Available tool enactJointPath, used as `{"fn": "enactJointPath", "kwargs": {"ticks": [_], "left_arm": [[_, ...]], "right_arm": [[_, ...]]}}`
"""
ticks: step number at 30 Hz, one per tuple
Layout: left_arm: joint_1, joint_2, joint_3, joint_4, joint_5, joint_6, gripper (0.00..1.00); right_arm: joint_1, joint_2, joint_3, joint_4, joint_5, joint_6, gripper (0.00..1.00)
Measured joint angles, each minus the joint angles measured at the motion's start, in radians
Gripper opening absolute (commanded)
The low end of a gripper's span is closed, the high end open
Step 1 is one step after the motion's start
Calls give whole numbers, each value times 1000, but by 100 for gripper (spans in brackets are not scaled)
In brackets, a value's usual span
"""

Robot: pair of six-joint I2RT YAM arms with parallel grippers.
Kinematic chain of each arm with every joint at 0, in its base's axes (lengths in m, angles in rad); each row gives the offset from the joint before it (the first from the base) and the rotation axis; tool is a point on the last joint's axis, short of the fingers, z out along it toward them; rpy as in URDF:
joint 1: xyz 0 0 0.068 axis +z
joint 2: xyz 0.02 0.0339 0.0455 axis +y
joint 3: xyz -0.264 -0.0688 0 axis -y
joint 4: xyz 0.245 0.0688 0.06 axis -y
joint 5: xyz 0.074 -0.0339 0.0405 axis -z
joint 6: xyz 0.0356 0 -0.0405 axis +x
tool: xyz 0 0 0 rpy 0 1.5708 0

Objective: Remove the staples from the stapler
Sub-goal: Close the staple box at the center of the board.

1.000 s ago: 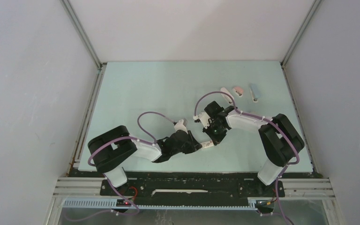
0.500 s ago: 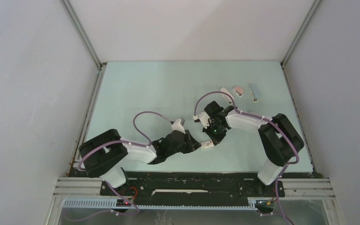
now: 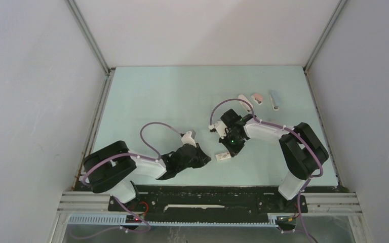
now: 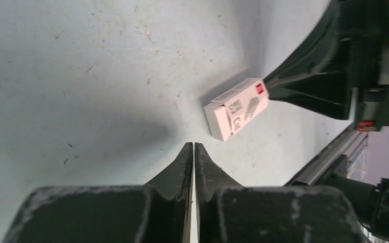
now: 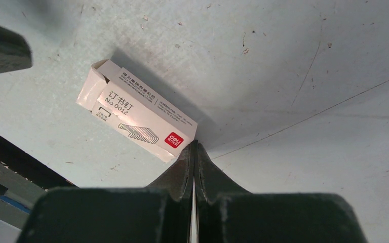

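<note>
Staplers, as far as the top view lets one tell, are the three small items in a row in the upper right part of the table [image 3: 152,101]: a white stapler [image 3: 243,101], a pink stapler [image 3: 257,96] and a blue-grey stapler [image 3: 274,100], near each other but apart, and well away from both grippers. Loose staples are too small to make out in any view. Lower in that frame, just right of centre, a small white box [image 3: 224,157] lies flat on the pale green surface between the two arms. The left gripper [image 4: 193,147] has its dark fingers pressed together with nothing between them; in its wrist view the box [image 4: 236,108] sits up and to the right of the fingertips, clearly apart from them. The right gripper [image 5: 193,144] is likewise closed and empty, its tips at the box's corner with the red logo, touching it or very nearly so. In the right wrist view the box [image 5: 137,119] lies at a slant in the left half of the frame, with a flap standing open at its upper left end and a drawn strip of staples printed on top. From above, the left gripper [image 3: 207,160] lies left of the box and the right gripper [image 3: 231,149] just above and right of it.
</note>
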State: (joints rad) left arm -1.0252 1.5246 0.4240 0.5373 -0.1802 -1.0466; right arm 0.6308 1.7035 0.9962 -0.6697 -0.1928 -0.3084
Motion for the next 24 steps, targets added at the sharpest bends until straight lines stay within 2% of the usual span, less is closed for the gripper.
{"fn": "enactJointPath", "kwargs": {"ticks": [10,24], "left_arm": [[0,120,84,-11,12,13,6],[0,149,129,-32,53,44,6]], "right_arm": [[0,0,0,0,-1,0,3],[1,0,1,0,-4,0,3]]}}
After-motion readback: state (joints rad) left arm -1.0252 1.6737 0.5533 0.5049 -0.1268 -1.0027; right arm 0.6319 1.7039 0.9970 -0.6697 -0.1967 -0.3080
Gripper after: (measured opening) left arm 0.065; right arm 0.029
